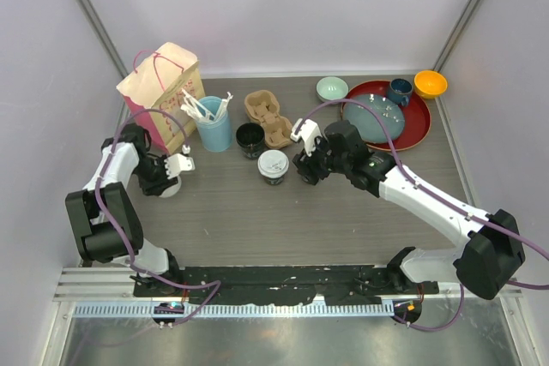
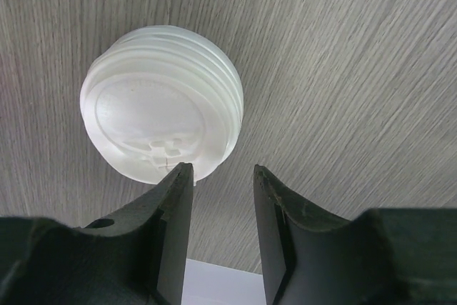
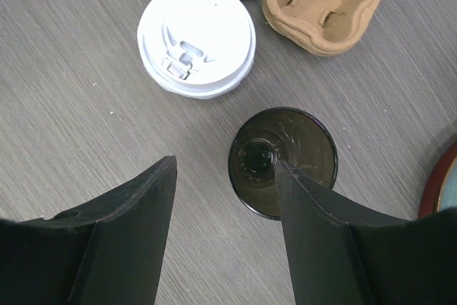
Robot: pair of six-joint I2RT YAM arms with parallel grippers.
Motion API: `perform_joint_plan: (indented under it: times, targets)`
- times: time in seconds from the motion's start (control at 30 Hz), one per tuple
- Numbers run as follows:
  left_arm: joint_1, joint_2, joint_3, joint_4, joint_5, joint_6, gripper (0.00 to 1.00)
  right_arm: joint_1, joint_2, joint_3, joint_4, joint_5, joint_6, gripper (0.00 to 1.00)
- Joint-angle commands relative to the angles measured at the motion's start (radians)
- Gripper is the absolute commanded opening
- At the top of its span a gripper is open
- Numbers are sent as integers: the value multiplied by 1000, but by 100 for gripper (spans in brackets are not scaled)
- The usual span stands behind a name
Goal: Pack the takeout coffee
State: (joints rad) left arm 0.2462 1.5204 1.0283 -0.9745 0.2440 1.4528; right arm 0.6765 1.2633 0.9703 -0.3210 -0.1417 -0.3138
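Left gripper (image 2: pixel 221 173) stood narrowly parted, empty; round white plastic lid (image 2: pixel 161 130) at 11 o'clock, embossing unreadable. Right gripper (image 3: pixel 225 166) gaped wide, empty.

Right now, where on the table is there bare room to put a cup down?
Free: the near middle of the table, bordered by the lidded cup, the left arm and the right arm. Crowded: the back row, from paper bag past cup carrier to red tray.
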Motion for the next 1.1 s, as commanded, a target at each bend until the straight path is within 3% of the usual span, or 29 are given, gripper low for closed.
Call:
perform_joint_plan:
  times: [0.0,0.13,0.3,0.57,0.83,1.07]
  targets:
    - [2,-12,-30,42,17,17,42,-6,-24,-4,43,-90,-24,63]
    - [2,-20,-62,108,15,12,40,-3,-35,-10,51,-78,-25,63]
    - [1,-19,-82,145,-2,-3,29,-3,-31,-10,49,-98,-28,63]
    - [2,-23,-66,86,0,-9,0,-3,-39,-12,48,-130,-36,63]
    - [1,-48,-54,46,23,-26,0,-3,-41,-12,40,-142,-38,63]
    - [-19,-52,16,2,8,-196,0,-3,-33,-8,37,-145,-39,63]
